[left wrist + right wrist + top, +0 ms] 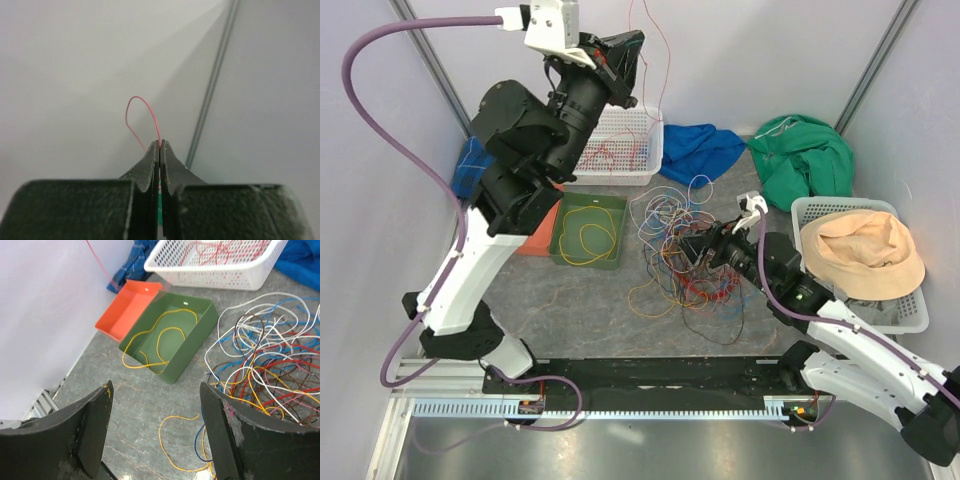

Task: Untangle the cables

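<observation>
**Red strand pinched aloft, main knot on the table**

The tangle of cables (pixel 685 250) lies on the grey table (pixel 600 315) right of centre, a loose heap of white, blue, red, yellow and brown loops. One red cable (pixel 137 97) is out of the heap. It arches up from the tips of the left gripper (pixel 160 145), whose jaws are clenched flat on it, high above the far left of the table.

The right gripper (pixel 155 390) hovers well above the table at the near right edge of the heap. Its jaws are spread wide with nothing between them. A loose yellow cable (pixel 170 440) curls on the table beneath.

Left of the heap stands a green tray (pixel 195 345) holding a single yellow cable (pixel 160 335). An orange tray (pixel 125 315) touches its left side. Behind them a white basket (pixel 620 145) holds red cables. A blue cloth (pixel 695 150) and a green cloth (pixel 805 160) lie at the back. A second basket (pixel 810 205) on the right carries a peach hat (pixel 860 255).
</observation>
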`<state>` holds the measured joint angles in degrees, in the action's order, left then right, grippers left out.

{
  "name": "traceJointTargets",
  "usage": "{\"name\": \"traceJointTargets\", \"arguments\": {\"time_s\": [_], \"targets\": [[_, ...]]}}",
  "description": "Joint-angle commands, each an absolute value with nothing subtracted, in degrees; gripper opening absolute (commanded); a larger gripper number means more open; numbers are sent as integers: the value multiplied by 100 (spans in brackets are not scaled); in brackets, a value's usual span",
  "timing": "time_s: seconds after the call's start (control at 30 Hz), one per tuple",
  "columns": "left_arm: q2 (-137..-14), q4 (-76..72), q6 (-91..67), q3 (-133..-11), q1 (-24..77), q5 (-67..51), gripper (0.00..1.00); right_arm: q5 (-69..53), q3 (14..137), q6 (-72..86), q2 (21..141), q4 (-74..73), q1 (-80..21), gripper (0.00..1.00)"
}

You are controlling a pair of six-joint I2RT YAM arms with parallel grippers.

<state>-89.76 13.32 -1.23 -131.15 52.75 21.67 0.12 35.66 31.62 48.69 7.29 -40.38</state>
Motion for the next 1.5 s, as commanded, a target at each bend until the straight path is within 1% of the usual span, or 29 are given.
{"name": "traceJointTargets", "arguments": {"time_s": [0.0,0.03,0.13,0.33,0.53,0.7,0.87,0.97,1.13,1.23,1.27,1.3,1.47], "targets": [[-9342,1072,133,-12938,4677,2620,2,290,3577,3226,4448,695,-4034,78],[-9456,1072,-260,-12877,4302,2523,2,316,3586,3217,4325,616,-4052,78],[-9754,1011,-887,-12867,3633,2136,2,430,3647,3138,4140,317,-4043,78],[-10344,343,-1230,-13077,2875,1750,2,677,3841,2971,4087,35,-4034,78],[-11372,115,-1239,-14000,2514,1485,2,730,3718,3093,4341,105,-4043,78],[-11882,26,-1729,-13992,2172,1547,2,405,3560,3375,4561,184,-4034,78],[-12190,-667,-1802,-13632,1943,1635,2,536,3314,3314,4667,360,-4043,78],[-12514,-607,-1749,-13605,1872,1661,2,519,3252,3296,4825,422,-4043,78],[-13060,-80,-2065,-13474,1679,1661,2,510,3217,3261,5010,483,-4043,78],[-13289,297,-2232,-13474,1600,1485,45,545,3225,3226,5010,483,-4043,78],[-13280,360,-2259,-13465,1591,1503,96,545,3217,3217,4992,483,-4034,78],[-13202,386,-2267,-13395,1582,1538,100,562,3217,3225,4983,483,-4034,78],[-12640,334,-2145,-13149,1573,1644,100,563,3191,3252,4957,518,-4043,78]]}}
